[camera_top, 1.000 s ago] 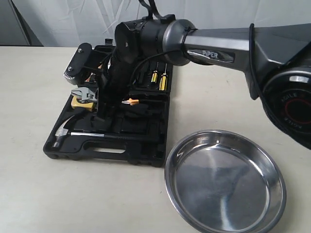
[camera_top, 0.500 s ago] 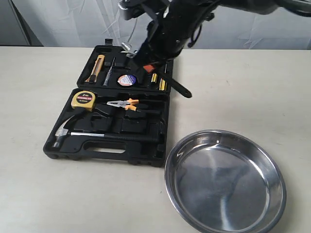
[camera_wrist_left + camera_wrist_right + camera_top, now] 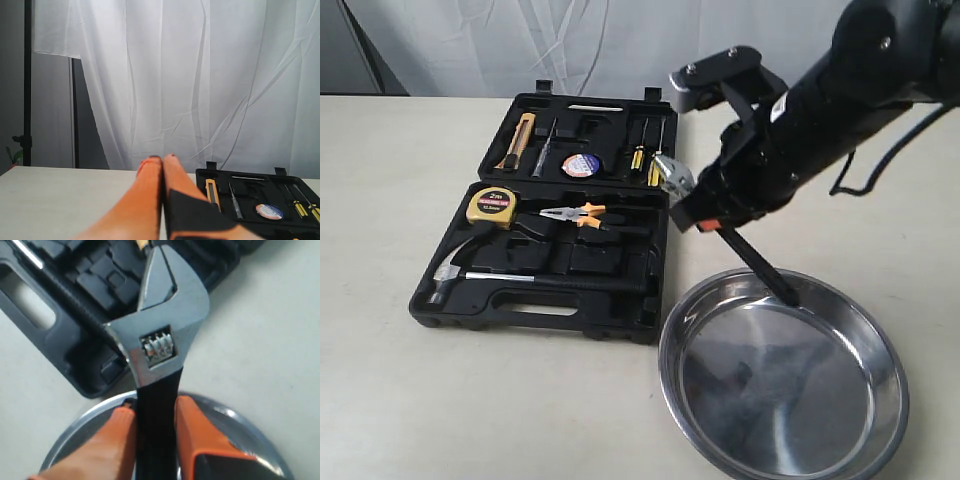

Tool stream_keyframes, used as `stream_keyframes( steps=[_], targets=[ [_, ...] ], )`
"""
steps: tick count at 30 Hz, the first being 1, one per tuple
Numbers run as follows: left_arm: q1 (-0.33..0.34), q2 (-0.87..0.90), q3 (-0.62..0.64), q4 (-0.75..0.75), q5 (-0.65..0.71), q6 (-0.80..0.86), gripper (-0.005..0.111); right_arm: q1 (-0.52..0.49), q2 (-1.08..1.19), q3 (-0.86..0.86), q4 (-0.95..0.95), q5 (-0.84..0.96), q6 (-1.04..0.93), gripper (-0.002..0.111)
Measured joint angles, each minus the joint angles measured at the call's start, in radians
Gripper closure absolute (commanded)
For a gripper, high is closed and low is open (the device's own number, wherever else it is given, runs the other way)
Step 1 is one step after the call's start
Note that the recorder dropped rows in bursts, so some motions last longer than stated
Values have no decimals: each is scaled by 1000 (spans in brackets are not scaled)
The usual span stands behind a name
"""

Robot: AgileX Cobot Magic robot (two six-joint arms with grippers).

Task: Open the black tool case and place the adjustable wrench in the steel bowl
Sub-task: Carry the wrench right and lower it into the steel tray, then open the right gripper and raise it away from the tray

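The black tool case (image 3: 620,322) lies open on the table, its lid flat at the back. My right gripper (image 3: 712,222) is shut on the adjustable wrench (image 3: 761,270) and holds it in the air, tilted. The silver head (image 3: 672,178) is over the case's right edge, and the black handle slopes down over the far rim of the steel bowl (image 3: 800,405). The right wrist view shows the wrench (image 3: 162,340) clamped between the orange fingers (image 3: 200,425), with the bowl (image 3: 260,437) and the case (image 3: 65,320) below. My left gripper (image 3: 162,159) is shut and empty, in the air well short of the case (image 3: 245,186).
In the case lie a hammer (image 3: 455,272), a yellow tape measure (image 3: 492,207), orange-handled pliers (image 3: 575,213), a utility knife (image 3: 518,140), screwdrivers (image 3: 640,160) and a tape roll (image 3: 580,165). A white curtain hangs behind the table.
The right arm has lifted the wrench out of the case and carried it to the right. It now hangs over the bowl's far rim.
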Motion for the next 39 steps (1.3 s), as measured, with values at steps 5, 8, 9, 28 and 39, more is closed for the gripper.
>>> stream_keyframes(
  steps=[5, 8, 9, 28, 39],
  targets=[
    [0, 0, 0, 0, 0, 0, 106, 0, -8, 129, 10, 4, 42, 108],
    [0, 0, 0, 0, 0, 0, 106, 0, -9, 165, 2, 28, 61, 108],
    [0, 0, 0, 0, 0, 0, 106, 0, -10, 178, -11, 48, 78, 108],
    [0, 0, 0, 0, 0, 0, 106, 0, -10, 283, -155, -60, 208, 75],
    [0, 0, 0, 0, 0, 0, 106, 0, -15, 283, -155, -68, 229, 104]
  ],
)
